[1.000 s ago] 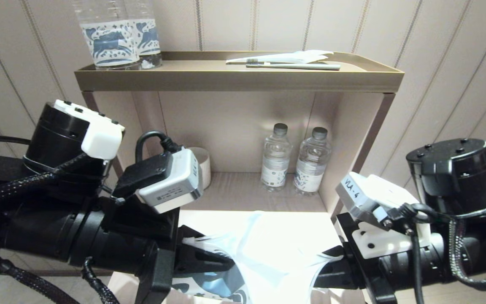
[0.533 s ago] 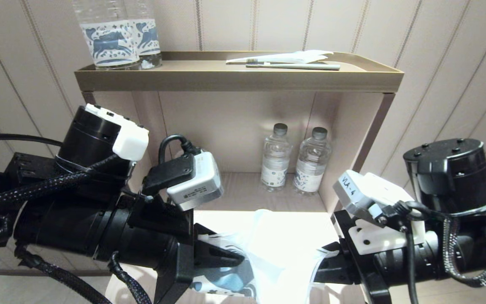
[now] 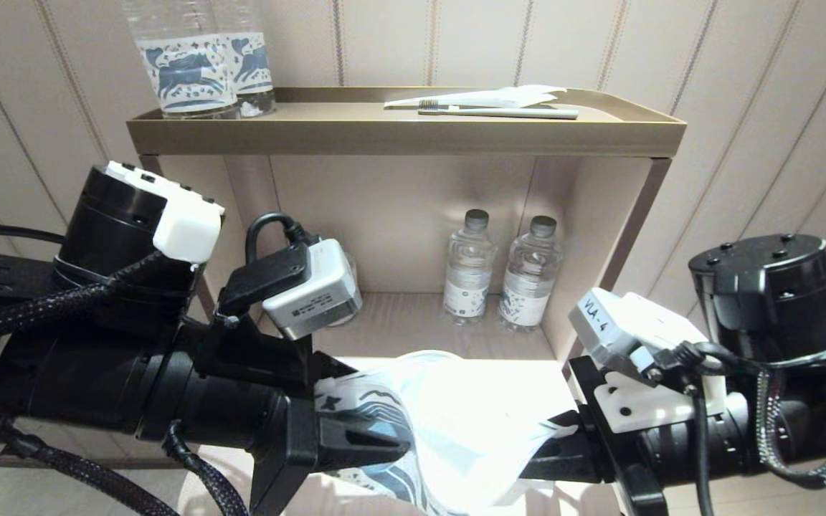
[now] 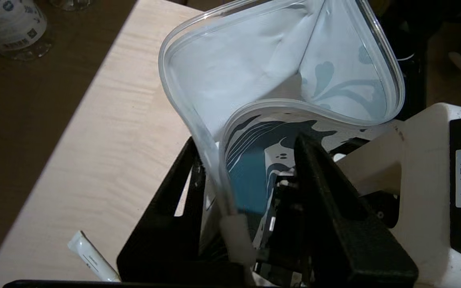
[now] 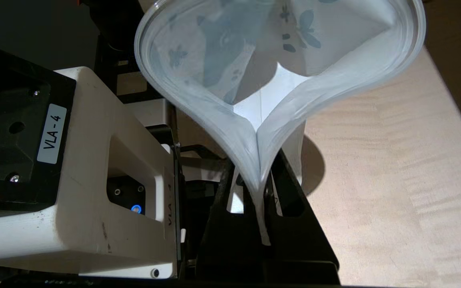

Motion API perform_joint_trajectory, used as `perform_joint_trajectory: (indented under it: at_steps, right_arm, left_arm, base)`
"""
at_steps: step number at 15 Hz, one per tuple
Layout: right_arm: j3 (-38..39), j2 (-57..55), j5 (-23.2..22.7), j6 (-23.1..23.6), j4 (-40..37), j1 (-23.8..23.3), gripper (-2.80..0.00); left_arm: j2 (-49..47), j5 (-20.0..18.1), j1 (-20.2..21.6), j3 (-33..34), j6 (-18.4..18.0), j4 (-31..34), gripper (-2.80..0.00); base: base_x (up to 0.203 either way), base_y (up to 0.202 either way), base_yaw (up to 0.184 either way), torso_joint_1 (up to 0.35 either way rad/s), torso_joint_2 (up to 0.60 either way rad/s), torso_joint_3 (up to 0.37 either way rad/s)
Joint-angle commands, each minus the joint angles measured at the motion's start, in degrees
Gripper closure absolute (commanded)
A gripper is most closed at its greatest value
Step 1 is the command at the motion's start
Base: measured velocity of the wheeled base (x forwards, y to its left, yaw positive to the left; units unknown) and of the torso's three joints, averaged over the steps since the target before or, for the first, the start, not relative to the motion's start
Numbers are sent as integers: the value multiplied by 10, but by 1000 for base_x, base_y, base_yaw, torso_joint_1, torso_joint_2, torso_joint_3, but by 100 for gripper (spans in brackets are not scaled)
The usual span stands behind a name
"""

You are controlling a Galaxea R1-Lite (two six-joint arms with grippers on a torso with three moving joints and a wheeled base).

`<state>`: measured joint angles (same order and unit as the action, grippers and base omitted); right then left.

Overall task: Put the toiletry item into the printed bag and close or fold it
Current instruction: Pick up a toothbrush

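The printed bag (image 3: 456, 419) hangs between my two grippers above the light table, its mouth gaping in a wide loop (image 4: 278, 60). My right gripper (image 5: 259, 168) is shut on the pinched corner of the bag's rim. My left gripper (image 4: 246, 146) is open; the bag's other corner, with the blue horse print and the white slider (image 4: 234, 236), lies loosely between its spread fingers. In the head view the left gripper (image 3: 384, 448) and right gripper (image 3: 556, 437) face each other. One end of a slim white toiletry item (image 4: 90, 256) lies on the table beside the left gripper; the rest of it is hidden.
Behind the table (image 4: 106, 132) stands a shelf unit. Its top tray (image 3: 406, 132) carries two clear bottles with horse labels (image 3: 198, 68) and a grey-green toothbrush with a white wrapper (image 3: 499, 111). Two small water bottles (image 3: 467, 269) stand in the niche below.
My left gripper's jaws have opened off the bag's corner, and that arm has barely moved. The bag has bulged upward between the grippers. The right gripper keeps its hold.
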<state>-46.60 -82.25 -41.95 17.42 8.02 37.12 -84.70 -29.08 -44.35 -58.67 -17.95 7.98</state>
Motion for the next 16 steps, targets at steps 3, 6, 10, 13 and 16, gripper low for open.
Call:
perform_joint_trajectory:
  at_steps: [3, 6, 10, 13, 16]
  right_arm:
    - [-8, 2, -2, 1, 1, -9, 0]
    - [-12, 8, -3, -2, 1, -21, 0]
    - [-13, 8, -6, -4, 0, -30, 0]
    - [-12, 4, -6, -4, 1, -33, 0]
    - [-14, 13, -7, -4, 0, -58, 0]
  left_arm:
    - [13, 0, 9, 13, 8, 2, -280]
    - [49, -3, 46, 54, 10, 1, -280]
    - [91, -5, 94, 83, 10, 0, -280]
    - [116, -1, 116, 81, 8, 0, -280]
    - [148, 0, 140, 107, 8, 5, -280]
  base:
    - [0, 0, 0, 0, 0, 0]
    - [0, 0, 0, 0, 0, 0]
    - [0, 0, 0, 0, 0, 0]
    - [0, 0, 0, 0, 0, 0]
    - [0, 0, 0, 0, 0, 0]
